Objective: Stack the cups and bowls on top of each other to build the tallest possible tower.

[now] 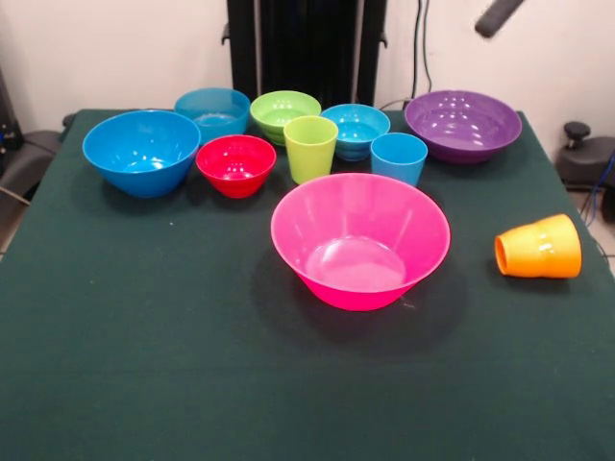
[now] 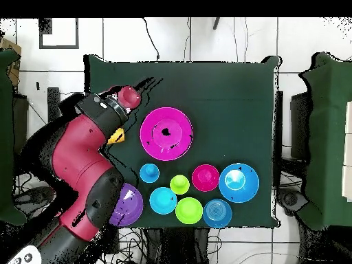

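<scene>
The huge pink bowl [image 1: 360, 240] [image 2: 166, 133] stands upright at mid-table. Behind it stand the lime green cup [image 1: 310, 147] [image 2: 179, 183] and the light blue cup [image 1: 398, 157] [image 2: 149, 172]. The orange cup [image 1: 538, 247] lies on its side at the right, mostly under the arm in the overhead view [image 2: 115, 135]. The large blue bowl [image 1: 141, 152], small red bowl [image 1: 235, 163], ribbed cyan bowl [image 1: 212, 110], lime green bowl [image 1: 284, 113], small blue bowl [image 1: 355, 130] and purple bowl [image 1: 462, 125] stand singly. The gripper [image 1: 498, 14] shows only as a dark tip high at the top right, far above everything.
The red and black arm [image 2: 82, 165] reaches over the table's side above the purple bowl [image 2: 127, 205] and the orange cup. The dark green table [image 1: 144, 365] has bare cloth at the front. The black pedestal [image 1: 306, 48] stands behind the bowls.
</scene>
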Available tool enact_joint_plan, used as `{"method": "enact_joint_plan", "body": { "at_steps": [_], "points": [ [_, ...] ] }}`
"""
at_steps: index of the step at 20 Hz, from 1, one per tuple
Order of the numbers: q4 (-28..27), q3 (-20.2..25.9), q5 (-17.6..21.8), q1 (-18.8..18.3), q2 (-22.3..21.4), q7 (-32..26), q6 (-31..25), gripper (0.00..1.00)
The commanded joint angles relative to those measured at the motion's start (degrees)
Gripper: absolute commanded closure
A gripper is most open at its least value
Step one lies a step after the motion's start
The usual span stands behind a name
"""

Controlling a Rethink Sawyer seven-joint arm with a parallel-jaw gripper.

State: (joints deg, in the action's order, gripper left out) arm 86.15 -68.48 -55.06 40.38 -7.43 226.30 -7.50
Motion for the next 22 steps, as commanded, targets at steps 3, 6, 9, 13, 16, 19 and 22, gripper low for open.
{"method": "enact_joint_plan", "body": {
  "at_steps": [3,6,9,13,16,19,22],
  "points": [
    [-8.6,3.5,5.3,3.5,7.7,2.4,-19.9,0.0],
    [-12.6,-1.0,5.1,3.0,12.0,8.9,-30.9,0.0],
    [-15.7,-3.5,4.4,2.2,15.3,13.5,-36.9,0.0],
    [-17.1,-4.6,2.8,1.7,17.2,17.0,-41.2,0.0],
    [-17.3,-5.8,1.8,1.6,19.4,18.1,-41.3,0.0],
    [-18.0,-6.8,0.8,1.2,21.2,19.9,-43.2,0.0],
    [-18.7,-7.7,-0.5,1.1,22.5,22.3,-44.6,0.0]
  ]
}}
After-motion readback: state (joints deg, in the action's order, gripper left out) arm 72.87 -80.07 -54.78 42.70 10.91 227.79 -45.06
